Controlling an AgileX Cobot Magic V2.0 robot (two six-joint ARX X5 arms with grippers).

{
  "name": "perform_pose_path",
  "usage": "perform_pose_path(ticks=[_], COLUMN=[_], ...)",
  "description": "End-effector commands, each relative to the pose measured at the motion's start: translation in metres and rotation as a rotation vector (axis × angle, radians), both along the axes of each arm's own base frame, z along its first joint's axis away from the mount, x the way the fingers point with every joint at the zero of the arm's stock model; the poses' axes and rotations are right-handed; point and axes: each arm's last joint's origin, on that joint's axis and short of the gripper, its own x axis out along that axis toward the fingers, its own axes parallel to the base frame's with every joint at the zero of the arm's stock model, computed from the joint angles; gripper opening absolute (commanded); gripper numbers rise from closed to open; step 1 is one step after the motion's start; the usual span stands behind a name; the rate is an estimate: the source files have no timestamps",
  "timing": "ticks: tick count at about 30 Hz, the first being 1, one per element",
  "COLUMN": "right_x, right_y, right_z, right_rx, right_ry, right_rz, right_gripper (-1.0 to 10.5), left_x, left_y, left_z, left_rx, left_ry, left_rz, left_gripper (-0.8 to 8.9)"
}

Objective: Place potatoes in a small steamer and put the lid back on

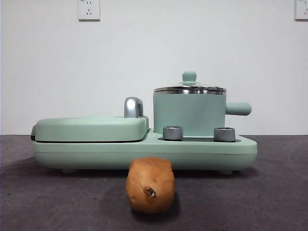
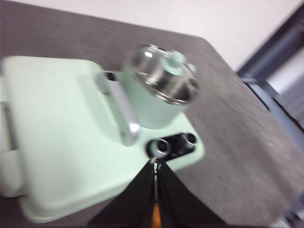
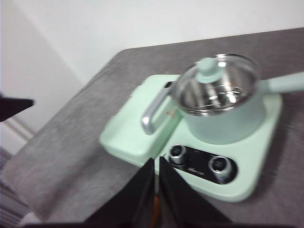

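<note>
Dark grey tabletop [image 1: 269, 192] runs back to a white wall. On it sits a mint-green cooking station [image 1: 144, 149], the landmark. An oval orange-brown potato [image 1: 149, 185] lies just in front of it. The mint-green cylindrical steamer pot [image 1: 189, 113] stands on the station's right half, its round glass lid [image 1: 189, 88] seated on the rim. Left claw [image 2: 156, 166] and right claw [image 3: 156, 161] hang above the station, each pressed together.

No readable text, label or number shows anywhere (any panel markings are too blurred).
</note>
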Motion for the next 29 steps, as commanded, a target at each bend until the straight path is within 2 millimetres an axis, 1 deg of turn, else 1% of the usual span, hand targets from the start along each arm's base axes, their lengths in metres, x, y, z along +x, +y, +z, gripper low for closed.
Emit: perform_pose_path(ticks=[1, 3, 5, 9, 11, 14, 15, 16, 21, 23, 25, 29], right_x=[-0.002, -0.002, -0.002, -0.002, -0.002, -0.002, -0.002, -0.002, -0.002, -0.002, -0.002, -0.002], right_y=[0.000, 0.000, 0.000, 0.000, 0.000, 0.000, 0.000, 0.000, 0.000, 0.000, 0.000, 0.000], right_z=[0.008, 0.007, 0.007, 0.007, 0.007, 0.007, 0.007, 0.007, 0.007, 0.007, 0.007, 0.007], right_rx=[-0.013, -0.013, -0.012, -0.012, -0.012, -0.009, -0.009, -0.010, -0.011, -0.010, -0.009, -0.009], right_ry=[-0.054, -0.052, -0.048, -0.047, -0.046, -0.043, -0.042, -0.043, -0.042, -0.042, -0.041, -0.040], right_rz=[0.022, 0.022, 0.022, 0.021, 0.020, 0.018, 0.018, 0.015, 0.012, 0.012, 0.012, 0.012], right_gripper=[0.1, 0.1, 0.1, 0.2, 1.0, 3.3, 4.0, 4.4, 4.7, 5.1, 5.3, 5.3], left_x=[0.004, 0.008, 0.012, 0.020, 0.024, 0.031, 0.033, 0.036, 0.045, 0.049, 0.053, 0.065], left_y=[-0.005, -0.008, -0.010, -0.016, -0.020, -0.025, -0.027, -0.029, -0.044, -0.051, -0.060, -0.080], left_z=[0.009, 0.009, 0.009, 0.007, 0.005, 0.001, -0.001, -0.003, -0.011, -0.012, -0.011, -0.005], left_rx=[-0.003, -0.002, 0.011, 0.020, 0.025, 0.031, 0.035, 0.037, 0.055, 0.072, 0.081, 0.107], left_ry=[-0.012, -0.008, -0.006, 0.016, 0.035, 0.057, 0.065, 0.072, 0.108, 0.114, 0.119, 0.111], left_rz=[-0.059, -0.076, -0.091, -0.111, -0.123, -0.139, -0.146, -0.154, -0.209, -0.242, -0.271, -0.331], left_gripper=[0.08, 0.13, 0.49, 1.66, 2.44, 3.65, 3.95, 4.15, 4.15, 4.20, 4.50, 4.60])
